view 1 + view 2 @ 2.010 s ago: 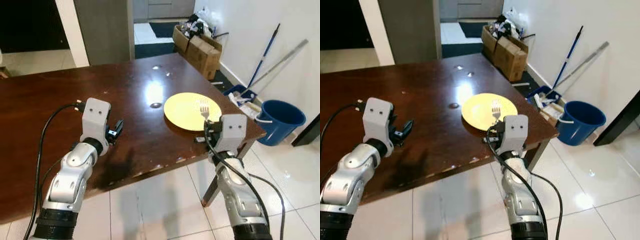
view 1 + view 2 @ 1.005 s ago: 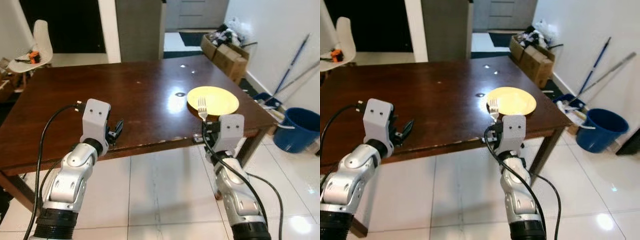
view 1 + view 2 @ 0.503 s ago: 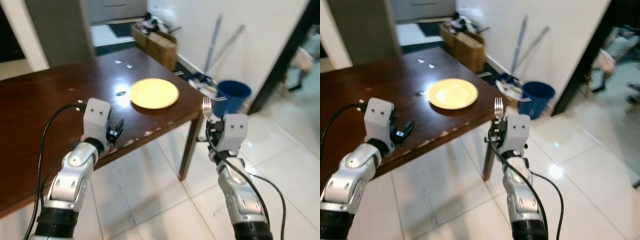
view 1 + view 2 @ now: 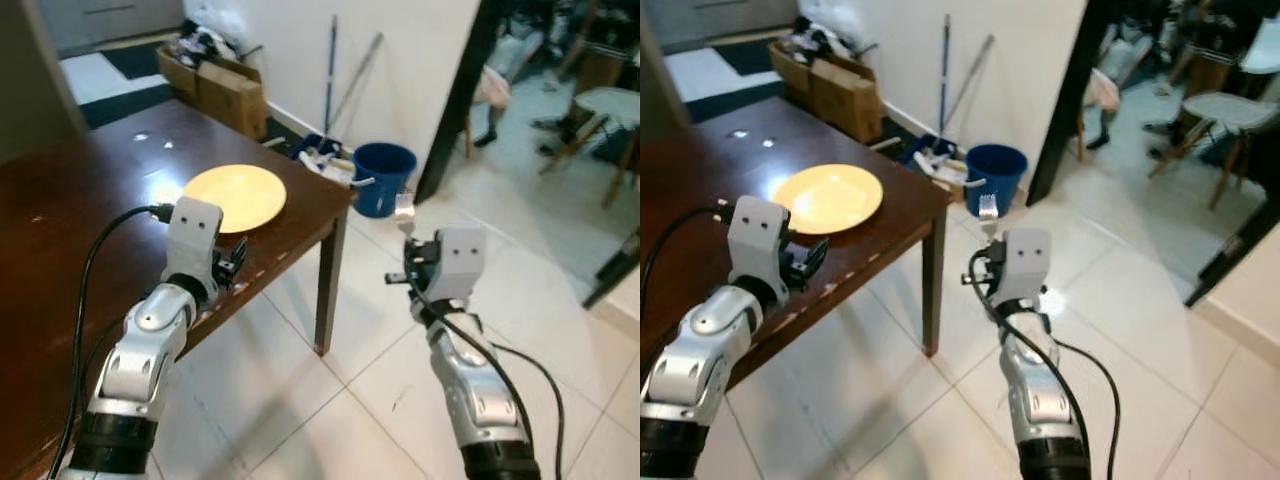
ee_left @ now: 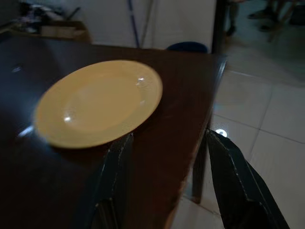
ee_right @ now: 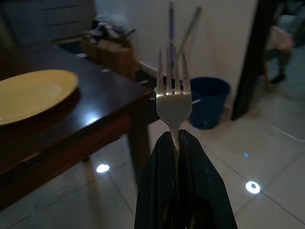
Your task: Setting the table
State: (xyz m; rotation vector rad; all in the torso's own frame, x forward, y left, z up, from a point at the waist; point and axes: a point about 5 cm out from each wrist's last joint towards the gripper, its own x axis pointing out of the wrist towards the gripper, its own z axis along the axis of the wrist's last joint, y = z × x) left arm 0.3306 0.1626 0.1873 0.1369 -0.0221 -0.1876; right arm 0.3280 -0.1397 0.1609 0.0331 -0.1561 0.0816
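A yellow plate [image 4: 235, 196] lies near the corner of the dark wooden table [image 4: 70, 230]. My right gripper [image 6: 174, 138] is shut on a silver fork [image 6: 173, 98], held about level with its tines forward, over the white floor to the right of the table corner. The fork [image 4: 987, 209] points forward, ahead of the right wrist. My left gripper [image 5: 164, 181] is open and empty over the table's near edge, just in front of the plate [image 5: 97, 102].
A blue bucket [image 4: 384, 177] stands on the floor beyond the table corner, with mop handles [image 4: 343, 75] leaning on the white wall. Cardboard boxes [image 4: 222, 80] sit at the far end. A dark doorway [image 4: 455, 100] and white chairs [image 4: 1230, 115] lie to the right.
The camera has swung to the right, so the table and plate shifted left in view and the doorway and chairs came in. The fork stays about level in my right gripper.
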